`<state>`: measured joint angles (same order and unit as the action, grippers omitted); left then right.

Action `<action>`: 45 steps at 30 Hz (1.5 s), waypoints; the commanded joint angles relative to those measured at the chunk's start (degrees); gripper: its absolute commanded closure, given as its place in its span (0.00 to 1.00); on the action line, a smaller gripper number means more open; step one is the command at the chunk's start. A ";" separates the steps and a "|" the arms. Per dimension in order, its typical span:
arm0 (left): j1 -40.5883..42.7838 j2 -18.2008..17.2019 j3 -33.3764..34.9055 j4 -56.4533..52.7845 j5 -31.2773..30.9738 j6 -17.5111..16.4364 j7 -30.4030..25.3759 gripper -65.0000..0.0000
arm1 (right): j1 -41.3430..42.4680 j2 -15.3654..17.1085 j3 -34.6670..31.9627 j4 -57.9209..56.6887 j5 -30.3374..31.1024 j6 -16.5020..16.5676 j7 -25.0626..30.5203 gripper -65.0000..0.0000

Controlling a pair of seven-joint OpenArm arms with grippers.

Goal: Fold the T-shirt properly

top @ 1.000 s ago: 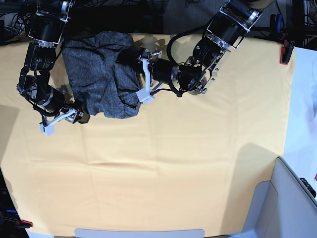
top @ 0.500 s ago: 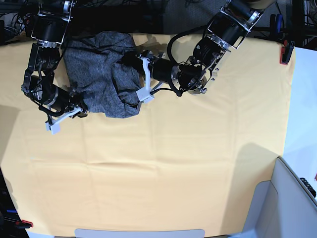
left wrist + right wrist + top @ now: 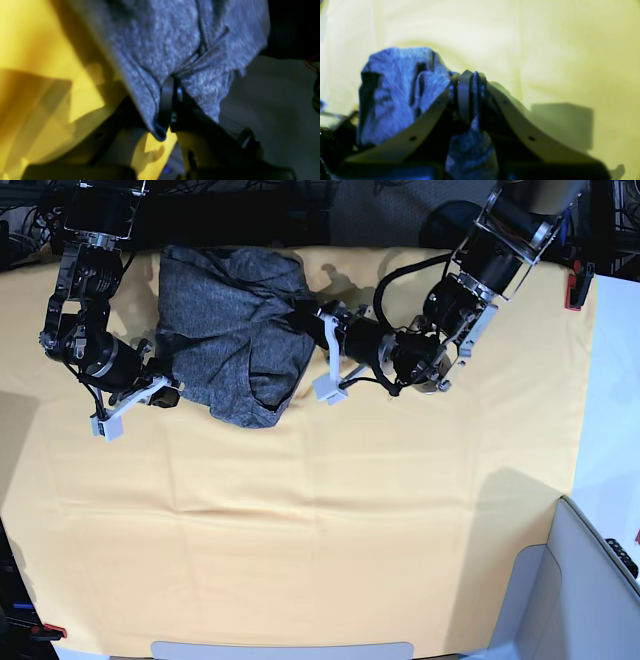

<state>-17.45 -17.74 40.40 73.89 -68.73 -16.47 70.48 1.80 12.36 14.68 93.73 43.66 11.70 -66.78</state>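
Note:
The T-shirt (image 3: 232, 330) is a crumpled charcoal-grey heap at the back left of the yellow tablecloth (image 3: 350, 510). At the heap's right edge my left gripper (image 3: 318, 352) is shut on a fold of it. The left wrist view shows that gripper (image 3: 172, 97) pinching a stitched hem of the T-shirt (image 3: 160, 45). My right gripper (image 3: 165, 393) is shut on the heap's lower left edge. In the right wrist view the right gripper (image 3: 470, 85) has grey fabric between its fingers, and the rest of the T-shirt (image 3: 395, 92) bunches up to the left.
A red clamp (image 3: 577, 288) holds the cloth at the back right, and another red clamp (image 3: 50, 632) sits at the front left corner. A grey-white bin (image 3: 585, 580) stands at the front right. Dark cables and frames run behind the table's far edge.
Both grippers have gone from open to shut on the shirt. The left arm has moved right, drawing the shirt's right side with it, and the heap now lies further right.

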 commanded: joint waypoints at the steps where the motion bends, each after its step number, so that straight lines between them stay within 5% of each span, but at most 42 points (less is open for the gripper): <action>1: -2.28 -0.59 -0.27 0.18 3.01 1.04 0.34 0.99 | -0.44 0.61 0.22 1.34 0.78 0.21 0.45 1.00; 11: -11.60 -0.24 5.44 -5.80 4.42 1.04 -0.37 0.99 | -7.12 0.08 0.14 2.66 0.87 0.21 0.45 1.00; 22: -14.68 6.97 6.59 -8.96 23.85 0.69 -0.37 0.99 | -12.04 -4.40 -0.22 8.38 0.87 0.21 -0.07 1.00; 33: -14.85 11.10 6.59 -8.96 35.98 0.60 -2.39 0.99 | -14.07 -4.05 -11.64 8.38 0.87 0.21 0.10 1.00; 45: -17.23 10.66 6.41 -8.96 37.30 0.60 -4.41 0.99 | -15.83 -1.33 -12.87 8.46 0.87 0.21 0.01 1.00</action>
<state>-33.04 -6.55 47.13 65.10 -35.97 -17.43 66.78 -13.39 10.61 1.96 101.89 45.23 11.75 -63.31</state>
